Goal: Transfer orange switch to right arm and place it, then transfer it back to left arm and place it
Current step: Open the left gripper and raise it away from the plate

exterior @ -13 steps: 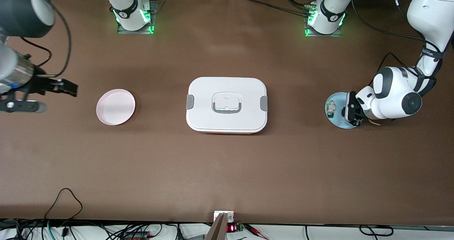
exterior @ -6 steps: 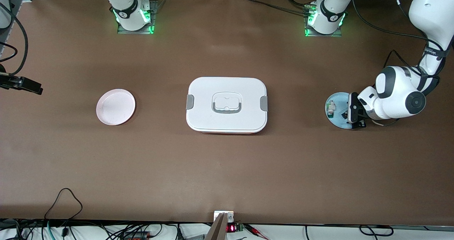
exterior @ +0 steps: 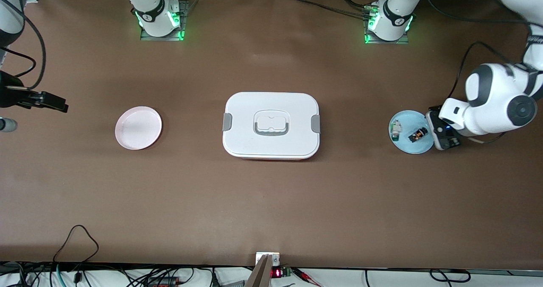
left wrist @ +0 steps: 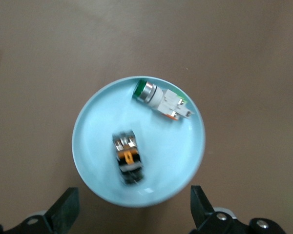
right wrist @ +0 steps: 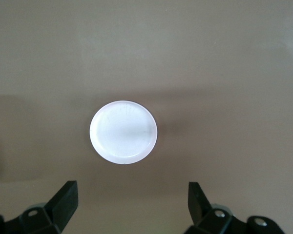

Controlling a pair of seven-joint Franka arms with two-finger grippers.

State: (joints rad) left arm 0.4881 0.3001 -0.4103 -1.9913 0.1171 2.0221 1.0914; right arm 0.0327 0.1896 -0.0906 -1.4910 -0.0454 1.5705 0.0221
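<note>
My high front camera faces both bases across the table (exterior: 271,202), while each wrist camera looks straight down on a plate it shares: blue plate (left wrist: 93,146), pink plate (right wrist: 123,131).

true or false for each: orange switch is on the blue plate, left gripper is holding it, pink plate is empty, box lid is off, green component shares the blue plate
1. The orange switch lies on the blue plate. True.
2. The left gripper is shut on the switch. False: its fingers stand open, apart from the switch, over the plate's edge.
3. The pink plate has nothing on it. True.
4. The box has its lid off. False: the lid is on, with the grey clips at both ends.
5. The white-and-green component lies on the blue plate too, apart from the switch. True.
6. The right gripper holds the pink plate. False: it is open, up in the air at the right arm's end of the table.
</note>
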